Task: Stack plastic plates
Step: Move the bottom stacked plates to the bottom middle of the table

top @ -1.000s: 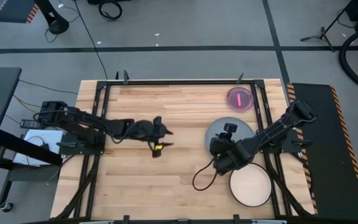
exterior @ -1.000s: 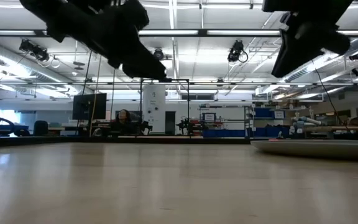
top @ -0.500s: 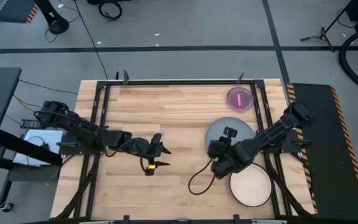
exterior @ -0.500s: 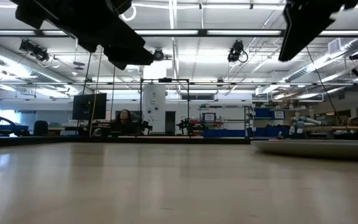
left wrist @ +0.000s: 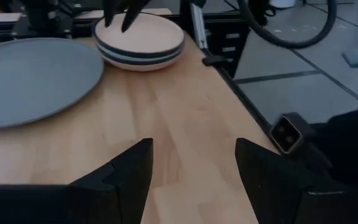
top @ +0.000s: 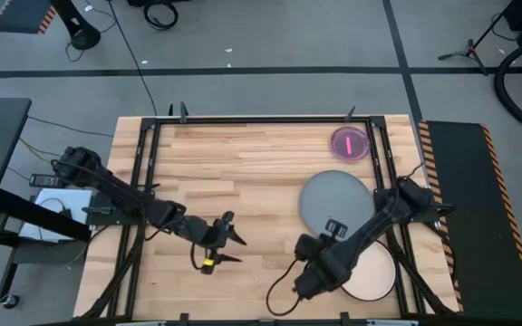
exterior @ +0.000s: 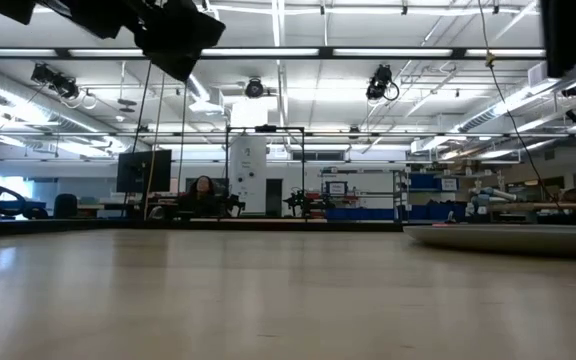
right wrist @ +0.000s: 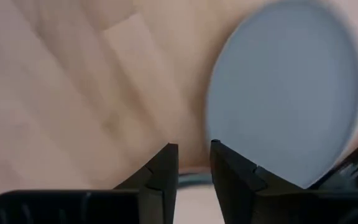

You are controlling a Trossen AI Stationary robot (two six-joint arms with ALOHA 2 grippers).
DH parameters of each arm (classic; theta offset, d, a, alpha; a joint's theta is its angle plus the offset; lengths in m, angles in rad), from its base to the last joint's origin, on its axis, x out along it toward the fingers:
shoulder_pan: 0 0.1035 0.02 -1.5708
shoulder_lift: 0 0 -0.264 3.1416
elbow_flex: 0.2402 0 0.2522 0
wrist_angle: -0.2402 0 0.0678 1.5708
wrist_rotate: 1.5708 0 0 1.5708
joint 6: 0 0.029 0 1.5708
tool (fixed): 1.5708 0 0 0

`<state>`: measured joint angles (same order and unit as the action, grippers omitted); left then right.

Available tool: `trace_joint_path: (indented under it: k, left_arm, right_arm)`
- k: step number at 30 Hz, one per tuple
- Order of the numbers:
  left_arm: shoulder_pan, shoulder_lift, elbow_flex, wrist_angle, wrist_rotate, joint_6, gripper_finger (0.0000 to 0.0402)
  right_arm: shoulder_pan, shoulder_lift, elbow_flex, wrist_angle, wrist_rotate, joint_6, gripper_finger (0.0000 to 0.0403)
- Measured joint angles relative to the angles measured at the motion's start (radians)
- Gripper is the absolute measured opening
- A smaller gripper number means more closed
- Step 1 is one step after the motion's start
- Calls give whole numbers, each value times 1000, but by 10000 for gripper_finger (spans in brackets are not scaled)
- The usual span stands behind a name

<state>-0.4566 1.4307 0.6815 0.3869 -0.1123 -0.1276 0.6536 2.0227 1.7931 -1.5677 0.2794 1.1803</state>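
My left gripper [top: 227,250] gapes wide over bare table [top: 243,172], my right gripper [right wrist: 193,163] slightly open, empty, near the large grey plate [top: 334,199].

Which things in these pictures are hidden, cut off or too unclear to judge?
- Cream stack: in the high view the right arm covers part of it; how many plates lie under the top one cannot be counted, and the left wrist view shows only some dark edge bands.
- Pink plate: too small in the high view to tell whether it is one plate or several.
- Grey plate: the low view shows only its rim, cut off by the picture's right edge.
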Motion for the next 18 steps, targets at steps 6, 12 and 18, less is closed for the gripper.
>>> trace_joint_path:
  k: [6, 12, 18]
  left_arm:
    - [-19, 0, 0, -18, 0, -12, 233]
    - [-19, 0, 0, -52, 0, -18, 233]
    - [-10, 0, 0, -75, 0, -26, 233]
  right_arm:
    - [63, 3, 7, -5, -132, 298, 140]
    - [144, 9, 3, 71, -258, 533, 213]
    - [183, 79, 2, 90, -470, 697, 278]
